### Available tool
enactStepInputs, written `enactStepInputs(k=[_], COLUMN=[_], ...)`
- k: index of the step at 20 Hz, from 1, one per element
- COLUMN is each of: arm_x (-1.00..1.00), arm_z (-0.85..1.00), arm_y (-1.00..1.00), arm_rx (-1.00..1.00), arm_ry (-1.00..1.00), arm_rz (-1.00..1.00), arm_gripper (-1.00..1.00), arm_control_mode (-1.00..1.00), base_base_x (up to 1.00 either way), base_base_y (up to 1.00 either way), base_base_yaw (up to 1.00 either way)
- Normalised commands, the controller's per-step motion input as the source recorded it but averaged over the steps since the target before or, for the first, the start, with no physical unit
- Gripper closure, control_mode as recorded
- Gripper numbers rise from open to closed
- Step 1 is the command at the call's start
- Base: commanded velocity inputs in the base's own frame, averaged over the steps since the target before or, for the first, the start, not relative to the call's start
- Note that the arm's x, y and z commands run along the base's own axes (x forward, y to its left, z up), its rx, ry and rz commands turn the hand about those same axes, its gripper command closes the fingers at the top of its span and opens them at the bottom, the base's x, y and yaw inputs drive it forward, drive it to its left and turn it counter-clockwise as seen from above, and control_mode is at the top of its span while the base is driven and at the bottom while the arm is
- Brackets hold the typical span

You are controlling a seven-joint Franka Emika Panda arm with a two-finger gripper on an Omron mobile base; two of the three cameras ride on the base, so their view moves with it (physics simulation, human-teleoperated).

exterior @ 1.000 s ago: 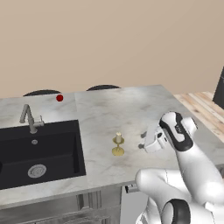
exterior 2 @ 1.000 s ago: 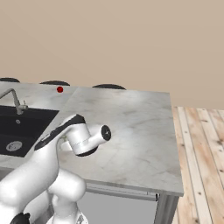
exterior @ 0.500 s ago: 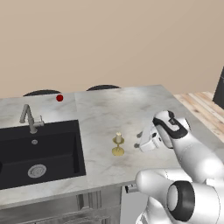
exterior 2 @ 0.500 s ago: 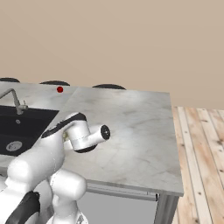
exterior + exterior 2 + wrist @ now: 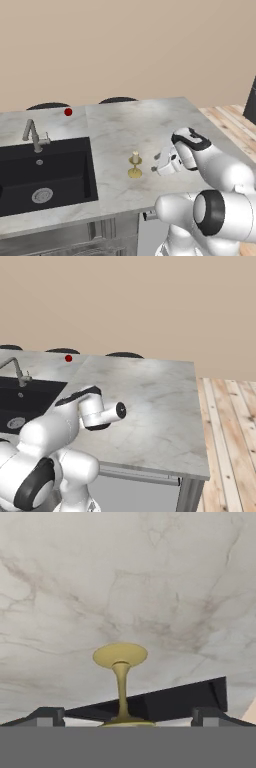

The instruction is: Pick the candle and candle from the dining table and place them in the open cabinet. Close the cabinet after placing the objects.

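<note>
The arm rose from the base, folded at the elbow, with the forearm reaching forward and low over the dining table (image 5: 150, 125). The hand lay nearly level, turned sideways toward the sink (image 5: 45, 172), so the gripper (image 5: 156, 163) pointed at the thin candle (image 5: 135, 158) from its right, just beside it and not touching. The jaws stood spread wide with nothing between them.

The thin candle stood upright on its gold stemmed holder (image 5: 134, 170), on bare marble between the sink's right edge and the gripper, toward the table's near edge. In the hand view the holder (image 5: 120, 677) sat centred between the two fingertips (image 5: 50, 716), its round foot and stem in line with the gap.

A grey faucet (image 5: 32, 136) stood behind the sink. A small red ball (image 5: 68, 112) lay near the table's far edge, well apart from the candle. In the right base view the wrist (image 5: 102, 412) hung over the marble, forearm covering the candle.
</note>
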Motion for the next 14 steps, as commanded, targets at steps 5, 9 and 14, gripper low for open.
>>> enactStepInputs(k=[5, 9, 14], arm_x=[0.09, 0.1, 0.13], arm_z=[-0.2, -0.09, 0.0], arm_y=[0.1, 0.1, 0.0], arm_rx=[0.03, 0.03, 0.03], arm_ry=[-0.01, -0.01, 0.0], arm_rz=[0.0, 0.0, 0.0], arm_gripper=[-1.0, -1.0, -1.0], arm_control_mode=[-1.0, -1.0, -1.0], base_base_x=[0.0, 0.0, 0.0], base_base_y=[0.0, 0.0, 0.0], base_base_yaw=[0.0, 0.0, 0.0])
